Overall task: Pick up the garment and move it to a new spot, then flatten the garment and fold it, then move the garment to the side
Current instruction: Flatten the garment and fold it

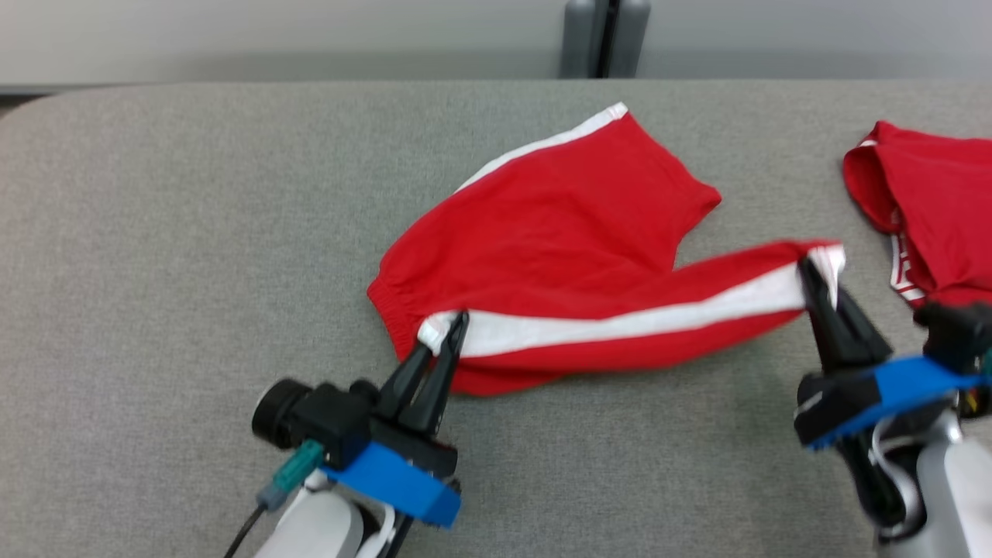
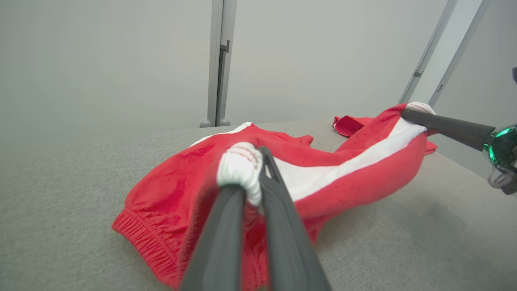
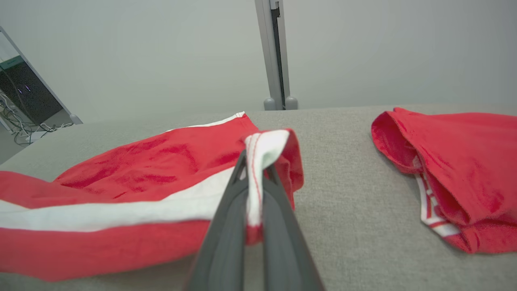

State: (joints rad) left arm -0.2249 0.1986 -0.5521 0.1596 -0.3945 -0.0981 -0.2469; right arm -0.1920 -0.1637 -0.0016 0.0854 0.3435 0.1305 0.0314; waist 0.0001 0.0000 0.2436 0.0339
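Nearest the camera, two dark-fingered grippers reach up from the bottom edge. The left gripper (image 1: pixel 457 324) is pinched tight on a white bunched corner of the garment (image 1: pixel 558 232) at its waistband end. The right gripper (image 1: pixel 812 267) is pinched tight on the opposite white corner, at the hem of a leg.

The garment is a pair of bright red shorts with a broad white stripe (image 1: pixel 620 322) down the side. That stripe runs stretched between the two grippers, and the held edge is raised off the grey fabric table (image 1: pixel 155 271). The rest of the shorts lies crumpled on the middle of the table, gathered elastic waistband to the left. A second white stripe edges its far side.

Farther right, well apart from the shorts, a second red garment (image 1: pixel 930 201) with white trim lies bunched on the table. That makes two red garments in all.

Beyond the table's far edge stands one grey post (image 1: pixel 604 39) against a pale wall.
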